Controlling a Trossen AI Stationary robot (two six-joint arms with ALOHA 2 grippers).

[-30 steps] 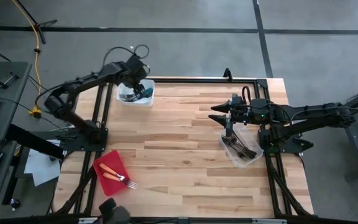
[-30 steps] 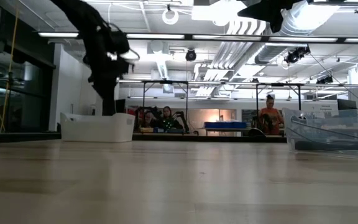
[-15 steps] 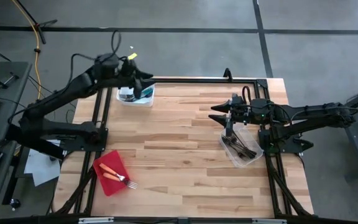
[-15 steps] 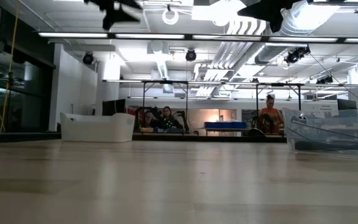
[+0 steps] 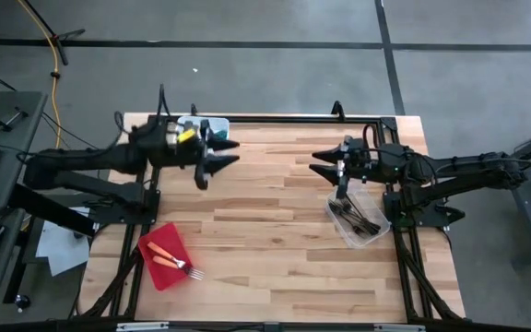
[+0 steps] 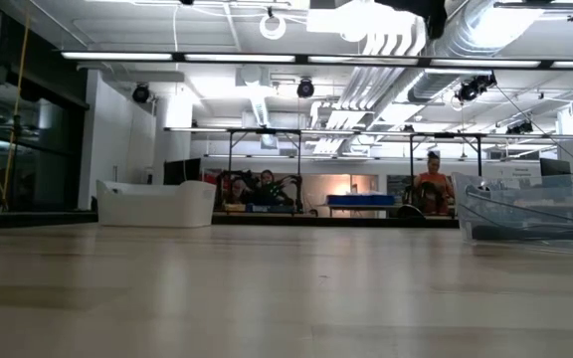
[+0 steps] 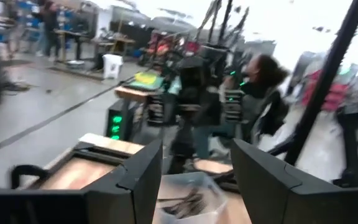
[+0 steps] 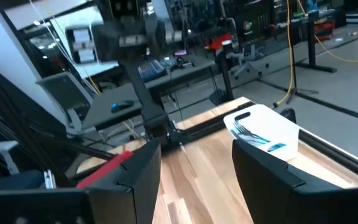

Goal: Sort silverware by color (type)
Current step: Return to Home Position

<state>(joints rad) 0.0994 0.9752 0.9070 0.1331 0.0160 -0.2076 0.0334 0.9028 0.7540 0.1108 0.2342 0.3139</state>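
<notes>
The silverware lies in three places. Orange-handled forks (image 5: 167,259) rest flat on a red tray (image 5: 155,242) near the front left. Teal pieces (image 8: 261,138) lie in a white tub (image 8: 272,127) at the far left. Dark pieces (image 5: 359,219) lie in a clear tub (image 5: 373,236) at the right. My left gripper (image 5: 219,163) hangs open high over the table just near of the white tub, pointing level toward the right side, with nothing between its fingers (image 7: 143,163). My right gripper (image 5: 317,164) hangs open above the clear tub's far end, pointing level toward the left.
Bare wooden tabletop (image 5: 275,231) stretches between the two arms. In the low view the white tub (image 6: 157,203) stands at the left and the clear tub (image 6: 535,221) at the right. People sit and stand in the room far behind the table.
My left gripper has risen out of the white tub, swung toward the table's near edge and middle, and tipped from pointing down to pointing level. It carries nothing. The teal pieces stay in the tub.
</notes>
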